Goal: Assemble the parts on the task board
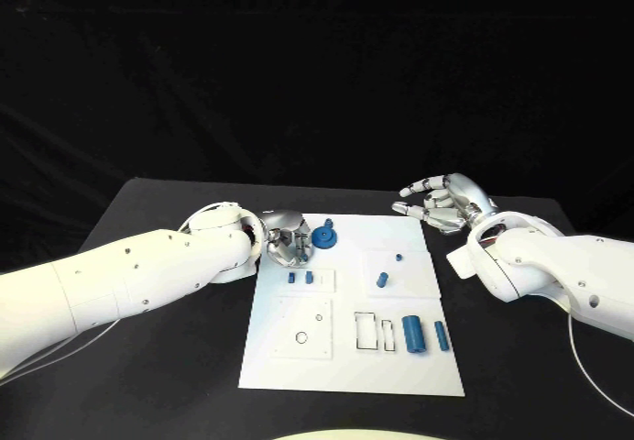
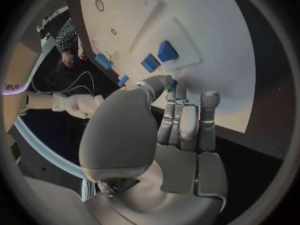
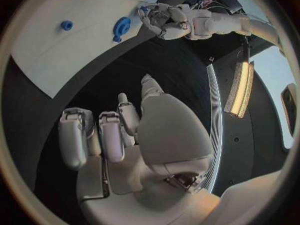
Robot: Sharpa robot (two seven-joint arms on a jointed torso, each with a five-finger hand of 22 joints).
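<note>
Now the left hand (image 1: 283,237) sits at the task board's (image 1: 346,367) far left edge, fingers curled beside the round blue part (image 1: 325,239), holding nothing I can see, while the right hand (image 1: 447,203) hovers nearly closed over bare bench (image 1: 158,376) past the far right corner

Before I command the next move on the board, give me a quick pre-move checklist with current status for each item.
1. Left hand at the task board's far left corner, beside the round blue part: ok.
2. Left hand gripping that part: no; it sits beside the fingers.
3. Right hand off the board, over the black table, holding nothing: ok.
4. Two blue cylinders lying near the board's near right corner: ok.
5. Two small blue blocks on the raised plate, untouched: ok.
</note>
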